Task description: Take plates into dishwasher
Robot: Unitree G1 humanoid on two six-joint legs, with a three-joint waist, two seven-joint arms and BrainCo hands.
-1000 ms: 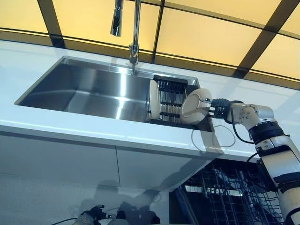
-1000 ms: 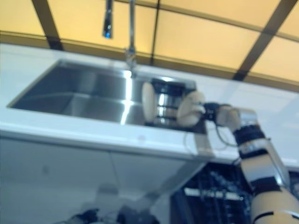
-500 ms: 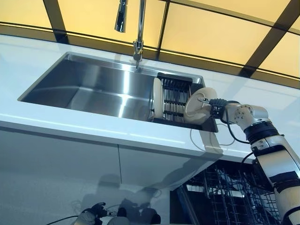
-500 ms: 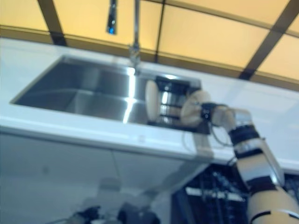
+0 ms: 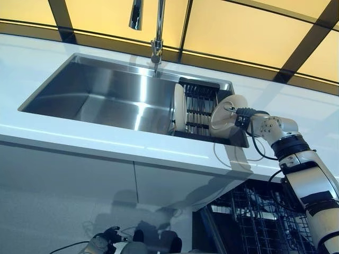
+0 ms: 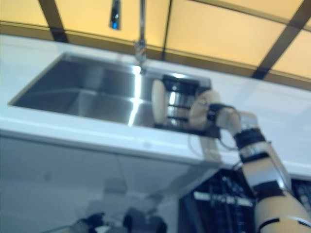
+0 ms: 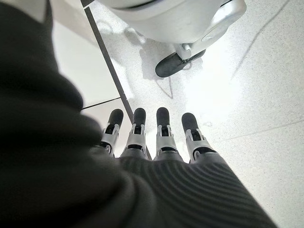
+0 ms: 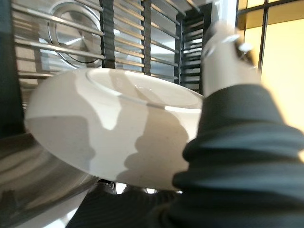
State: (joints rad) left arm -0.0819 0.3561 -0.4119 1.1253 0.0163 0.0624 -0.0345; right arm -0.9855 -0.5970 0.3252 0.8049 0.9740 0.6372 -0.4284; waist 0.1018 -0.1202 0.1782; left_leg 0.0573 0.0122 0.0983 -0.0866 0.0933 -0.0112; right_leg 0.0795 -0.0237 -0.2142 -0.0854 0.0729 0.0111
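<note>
A black dish rack [image 5: 198,103] stands in the right end of the steel sink [image 5: 95,95]. One white plate [image 5: 179,108] stands upright at the rack's left side. My right hand [image 5: 244,117] reaches in from the right and is starting to close on a second white plate [image 5: 225,123] at the rack's right end, tilted on edge. In the right wrist view the thumb [image 8: 223,52] lies over this plate's [image 8: 109,128] rim, with the rack's bars behind it. My left hand [image 7: 161,137] hangs low near the floor, fingers straight and holding nothing.
A tall faucet [image 5: 156,32] rises behind the sink. White countertop [image 5: 79,137] runs along the front and right of the sink. The open dishwasher's wire rack [image 5: 254,217] shows below the counter at the lower right, under my right arm.
The camera has shifted a little, so the whole picture moved. My right hand is only now closing on the plate at the rack's right end; the left hand stays low.
</note>
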